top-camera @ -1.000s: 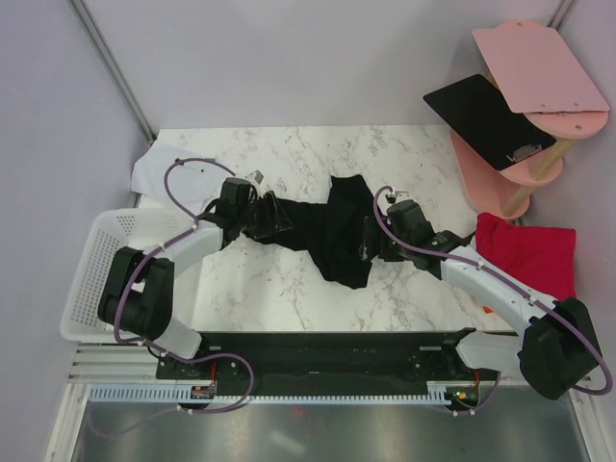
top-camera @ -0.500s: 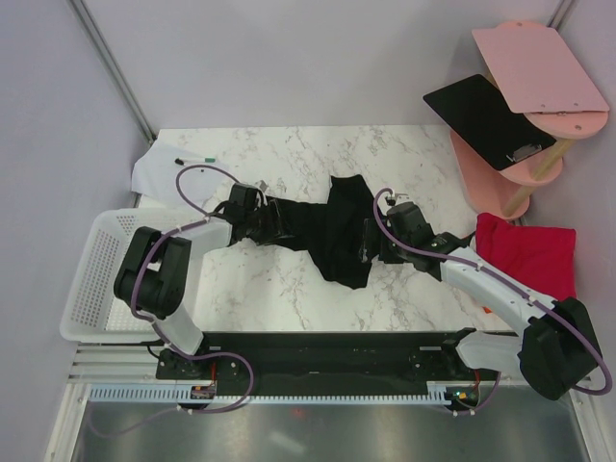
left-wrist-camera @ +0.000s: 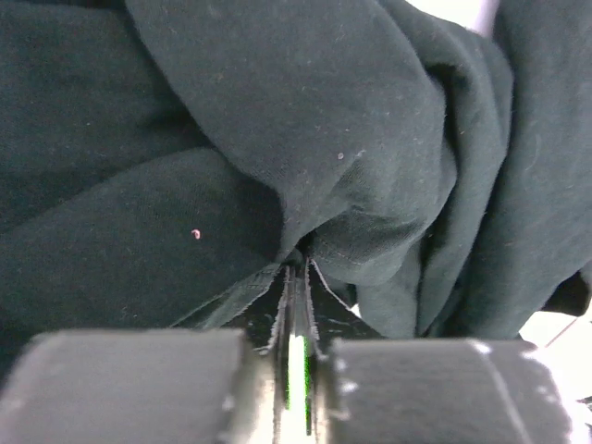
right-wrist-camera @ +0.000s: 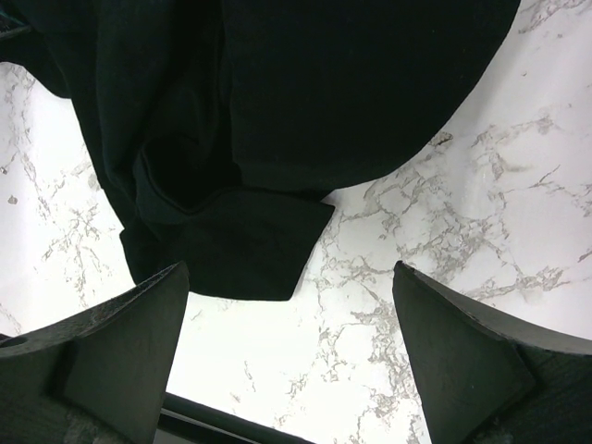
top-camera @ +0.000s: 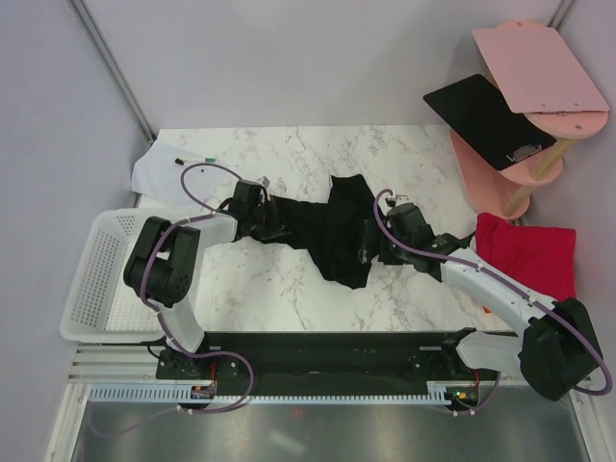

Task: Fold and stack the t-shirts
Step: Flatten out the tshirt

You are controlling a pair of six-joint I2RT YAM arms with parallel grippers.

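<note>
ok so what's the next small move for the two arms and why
Probably the right gripper should drop and close on the black shirt. The left gripper is pinched shut on a fold at the shirt's left end, while the right one hangs open over the sleeve hem and bare marble table, holding nothing. With both ends gripped, the bunched shirt could be pulled flat.

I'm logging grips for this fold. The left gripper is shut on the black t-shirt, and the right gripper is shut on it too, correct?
Not quite. The left gripper is shut on the black t-shirt, but the right gripper is open: the right wrist view shows its fingers spread wide above the shirt and the marble table.
</note>
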